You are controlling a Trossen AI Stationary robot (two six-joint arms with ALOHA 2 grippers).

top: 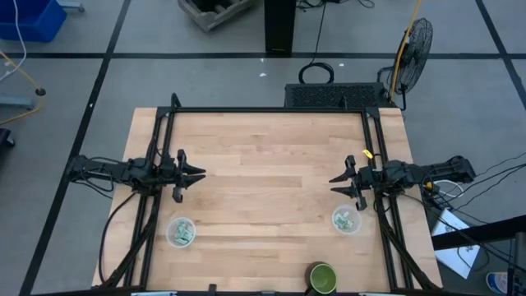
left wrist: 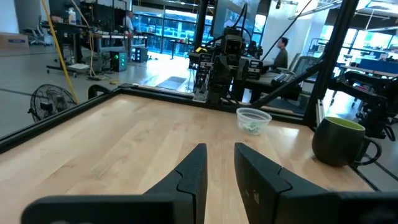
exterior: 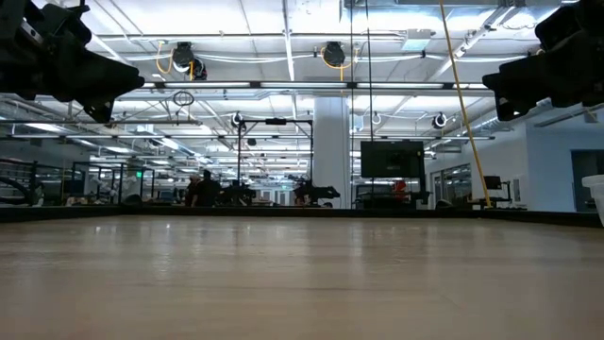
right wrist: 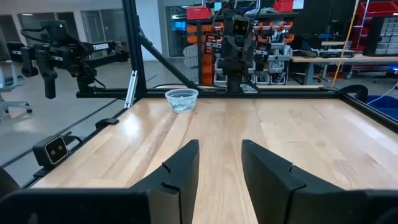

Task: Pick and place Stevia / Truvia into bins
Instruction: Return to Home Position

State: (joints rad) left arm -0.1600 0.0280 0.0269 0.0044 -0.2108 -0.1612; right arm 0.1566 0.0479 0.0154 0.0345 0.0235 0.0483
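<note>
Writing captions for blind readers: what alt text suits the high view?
Over a wooden table, the left hand and right hand hover at opposite sides, open and empty. The left clear cup and right clear cup hold pale green packets; a dark green cup stands nearby.

Right pincer (right wrist: 220, 147), fingers apart, over the wooden table (right wrist: 298, 134); clear cup (right wrist: 181, 99) near its far edge.

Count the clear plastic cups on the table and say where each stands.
2. The left cup stands at the table's left side; the right cup stands at its right side, close to the right pincer. The green cup does not count.
</note>
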